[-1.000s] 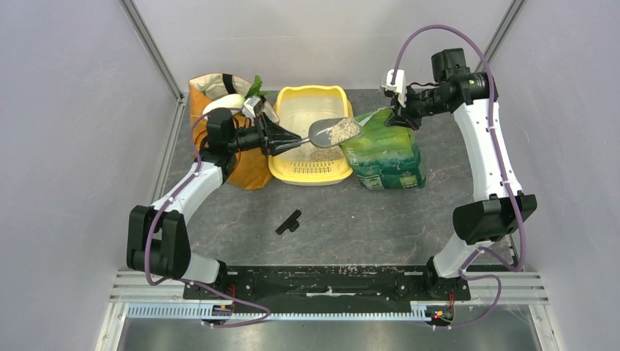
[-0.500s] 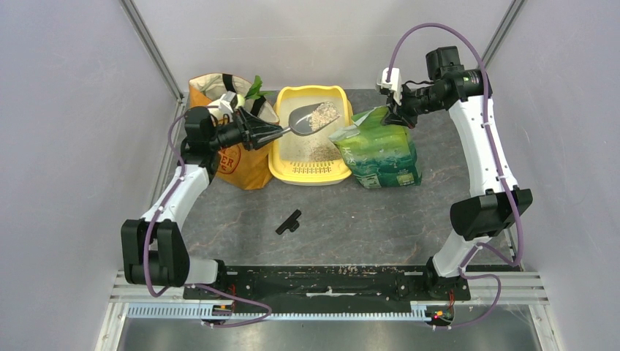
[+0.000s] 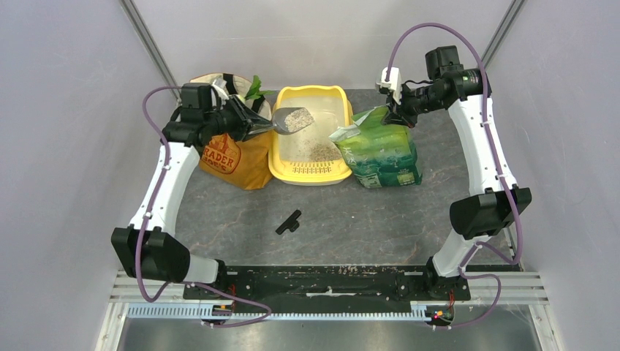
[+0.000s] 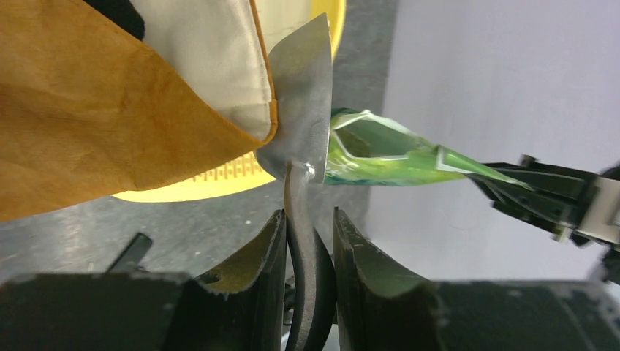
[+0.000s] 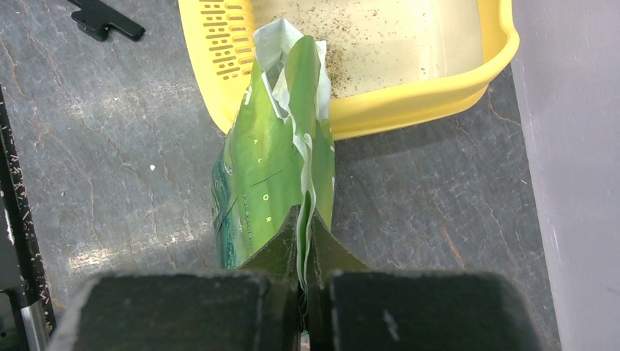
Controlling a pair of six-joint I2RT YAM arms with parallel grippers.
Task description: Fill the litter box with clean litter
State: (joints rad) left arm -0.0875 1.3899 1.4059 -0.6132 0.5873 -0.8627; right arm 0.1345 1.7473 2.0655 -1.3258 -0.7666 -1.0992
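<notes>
The yellow litter box [image 3: 308, 91] stands at the back middle; a thin speckled heap of clean litter [image 3: 316, 152] lies in its pale basin near the slotted strip. My left gripper [image 3: 254, 126] is shut on the handle of a grey plastic scoop [image 3: 291, 119], which holds litter over the box's left rim. In the left wrist view the scoop [image 4: 300, 110] shows edge-on between the fingers [image 4: 267, 248]. My right gripper [image 3: 398, 111] is shut on the top edge of the green foil bag [image 3: 380, 150], pinching it [image 5: 307, 219] with the bag mouth [image 5: 281, 44] open toward the box [image 5: 409, 102].
An orange cloth grocery bag [image 3: 230, 157] stands against the box's left side, under my left wrist. A small black clip [image 3: 289, 221] lies on the dark table in front. Grey walls close in on the left, right and back.
My left arm has drawn the loaded scoop leftward and back, from by the green bag's mouth across the box to its left rim. My right gripper has barely moved, still holding the bag.
</notes>
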